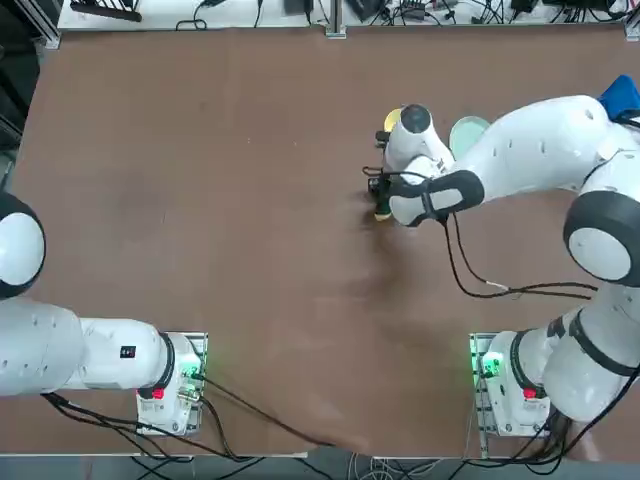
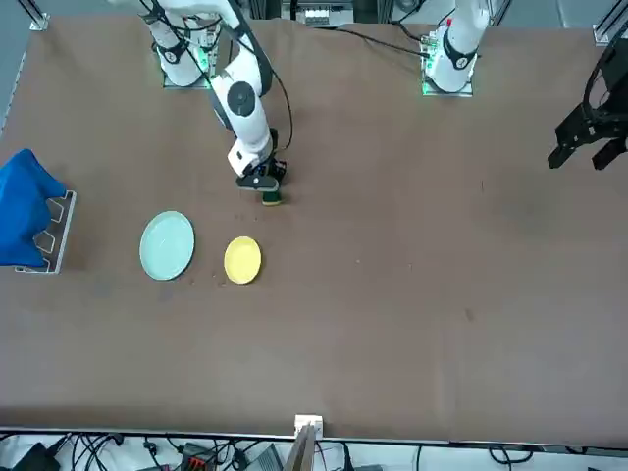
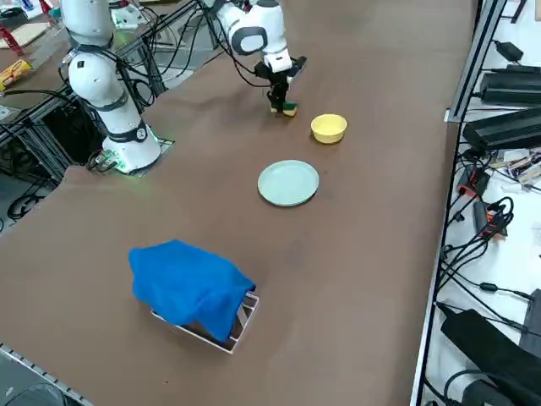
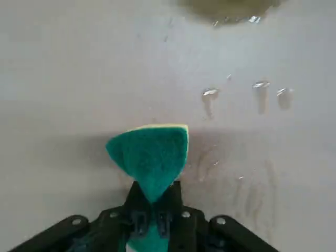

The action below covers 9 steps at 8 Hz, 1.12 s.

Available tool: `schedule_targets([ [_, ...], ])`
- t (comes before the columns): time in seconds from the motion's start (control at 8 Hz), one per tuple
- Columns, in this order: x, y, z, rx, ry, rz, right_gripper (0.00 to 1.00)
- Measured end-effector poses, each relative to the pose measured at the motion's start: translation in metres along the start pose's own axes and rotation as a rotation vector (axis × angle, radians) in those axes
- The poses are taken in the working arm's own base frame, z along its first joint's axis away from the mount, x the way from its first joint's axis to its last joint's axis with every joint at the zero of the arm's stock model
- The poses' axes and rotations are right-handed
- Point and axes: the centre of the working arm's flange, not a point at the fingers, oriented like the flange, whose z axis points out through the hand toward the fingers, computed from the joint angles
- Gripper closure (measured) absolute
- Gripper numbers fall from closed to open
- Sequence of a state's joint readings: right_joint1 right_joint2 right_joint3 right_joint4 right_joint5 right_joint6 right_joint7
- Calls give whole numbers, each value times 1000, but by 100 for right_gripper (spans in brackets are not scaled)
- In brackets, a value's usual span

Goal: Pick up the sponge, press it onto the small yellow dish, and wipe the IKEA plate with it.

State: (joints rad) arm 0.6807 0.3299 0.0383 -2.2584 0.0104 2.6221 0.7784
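You have 4 views. The top view looks straight down on the brown flat counter (image 1: 250, 250); the front view faces the robot from across it. The right side view peers diagonally down from the robot's right. Those 3 share the round mint-green plate (image 3: 288, 183). The wrist view sits closest, facing the counter.

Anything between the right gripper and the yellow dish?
Only bare tabletop between the right gripper, shut on the sponge, and the yellow dish; the front view shows it.
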Motion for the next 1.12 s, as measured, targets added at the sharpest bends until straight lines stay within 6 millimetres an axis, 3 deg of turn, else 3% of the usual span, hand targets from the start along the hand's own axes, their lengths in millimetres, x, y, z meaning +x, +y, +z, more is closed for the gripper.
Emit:
schedule_targets([
  [0.38, 75, 6, -68, -65, -17, -16, 90],
  [0.62, 131, 35, -104, -78, -31, -21, 90],
  [0.88, 165, 52, -104, -83, -87, -20, 90],
  [1.12, 180, 42, -85, -53, -140, -30, 90],
])
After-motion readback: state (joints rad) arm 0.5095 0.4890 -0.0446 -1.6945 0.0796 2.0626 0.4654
